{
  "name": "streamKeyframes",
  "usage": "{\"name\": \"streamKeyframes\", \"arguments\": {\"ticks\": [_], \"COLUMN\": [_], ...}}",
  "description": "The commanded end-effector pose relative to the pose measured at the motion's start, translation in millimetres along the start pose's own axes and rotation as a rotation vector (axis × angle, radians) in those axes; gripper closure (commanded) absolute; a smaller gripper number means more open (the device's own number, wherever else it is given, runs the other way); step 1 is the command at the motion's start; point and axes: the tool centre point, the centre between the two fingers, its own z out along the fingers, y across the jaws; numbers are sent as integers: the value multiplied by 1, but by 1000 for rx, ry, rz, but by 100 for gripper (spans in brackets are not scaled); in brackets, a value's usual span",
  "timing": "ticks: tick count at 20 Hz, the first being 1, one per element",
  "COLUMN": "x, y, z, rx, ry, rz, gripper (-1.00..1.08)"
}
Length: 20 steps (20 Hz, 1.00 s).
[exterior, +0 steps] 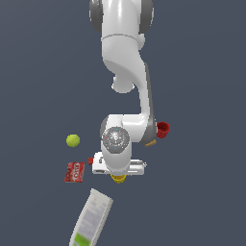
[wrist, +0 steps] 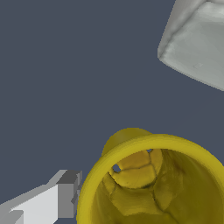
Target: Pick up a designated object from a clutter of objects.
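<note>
The yellow cup (wrist: 153, 183) is plain, with a thick rounded rim, tapered sides and a mottled, cracked-looking inside. One finger (wrist: 65, 194) of the gripper (exterior: 118, 177) sits just beside its rim; whether the gripper is spread or pinching, I cannot tell.

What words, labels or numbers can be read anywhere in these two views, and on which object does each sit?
Nothing can be read.
Flat red packet: white lettering, too blurred to read.
White bottle: grey print and a green patch on its label, too small to read.
Yellow cup, red cup, yellow-green ball, robot arm: no text visible.
</note>
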Motion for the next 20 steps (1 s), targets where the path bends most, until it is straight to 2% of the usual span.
{"name": "streamKeyframes", "arguments": {"ticks": [1, 3, 4, 20], "x": [1, 2, 2, -3], "y": [0, 0, 0, 3], "z": [3, 3, 3, -3], "rx": [0, 0, 0, 0], "ry": [2, 2, 2, 2], "rz": [0, 0, 0, 0], "gripper": [-92, -92, 108, 108]}}
